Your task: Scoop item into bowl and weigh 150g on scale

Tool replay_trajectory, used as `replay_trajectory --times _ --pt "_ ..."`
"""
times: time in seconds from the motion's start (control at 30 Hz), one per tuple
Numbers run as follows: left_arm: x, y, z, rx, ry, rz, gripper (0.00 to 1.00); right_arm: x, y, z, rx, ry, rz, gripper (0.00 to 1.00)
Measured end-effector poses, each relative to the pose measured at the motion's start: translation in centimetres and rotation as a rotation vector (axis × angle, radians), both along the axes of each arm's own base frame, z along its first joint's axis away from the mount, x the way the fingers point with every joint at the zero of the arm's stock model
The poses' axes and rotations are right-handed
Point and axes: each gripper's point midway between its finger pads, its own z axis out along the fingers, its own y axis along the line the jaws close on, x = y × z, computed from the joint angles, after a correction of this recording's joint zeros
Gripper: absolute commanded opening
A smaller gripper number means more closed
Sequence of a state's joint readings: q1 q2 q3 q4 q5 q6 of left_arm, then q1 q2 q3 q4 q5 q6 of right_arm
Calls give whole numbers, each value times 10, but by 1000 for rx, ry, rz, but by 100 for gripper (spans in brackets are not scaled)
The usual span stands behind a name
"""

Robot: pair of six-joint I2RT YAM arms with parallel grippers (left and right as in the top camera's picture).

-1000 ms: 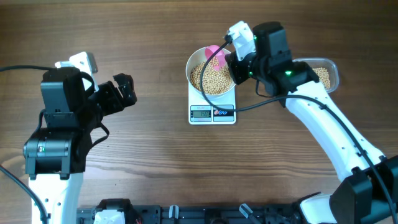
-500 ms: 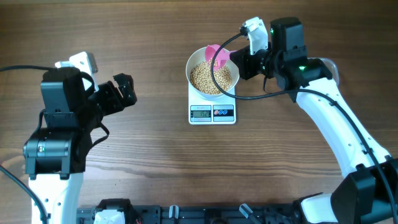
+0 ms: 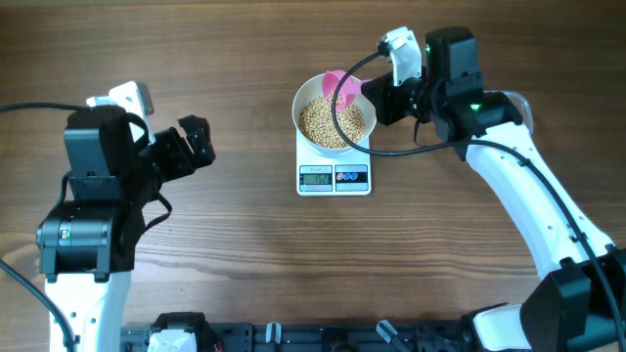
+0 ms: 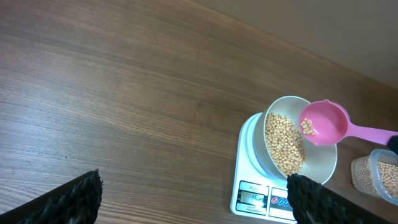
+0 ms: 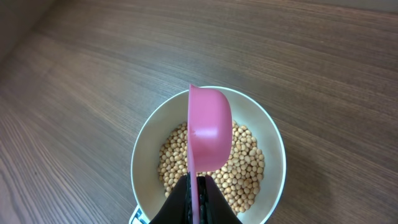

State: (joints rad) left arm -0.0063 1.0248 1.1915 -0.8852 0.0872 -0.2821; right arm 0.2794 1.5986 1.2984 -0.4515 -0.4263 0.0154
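Observation:
The white bowl stands on the scale, filled with tan beans. My right gripper is shut on the handle of a pink scoop, which hangs over the bowl's far rim, turned on its side. In the right wrist view the scoop is edge-on above the beans, with the gripper clamped on the handle. The left wrist view shows a few beans in the scoop. My left gripper is open and holds nothing, far left of the scale.
A clear plastic tub with more beans sits right of the scale, mostly hidden under my right arm in the overhead view. The right arm's cable loops over the bowl's right side. Bare wooden table lies between the arms.
My right gripper has moved only slightly and turned the scoop. It has held still for the last half second. The left arm has not moved.

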Motion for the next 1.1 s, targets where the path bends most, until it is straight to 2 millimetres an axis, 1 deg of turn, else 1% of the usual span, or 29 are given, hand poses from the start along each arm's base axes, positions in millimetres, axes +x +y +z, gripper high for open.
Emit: replay_trajectory --times 0.87,1.1 --pt "0 0 0 0 0 0 100 0 0 0 -1 1 0 4" --pt "0 0 0 0 0 0 100 -2 -1 -5 -29 -3 27 5"
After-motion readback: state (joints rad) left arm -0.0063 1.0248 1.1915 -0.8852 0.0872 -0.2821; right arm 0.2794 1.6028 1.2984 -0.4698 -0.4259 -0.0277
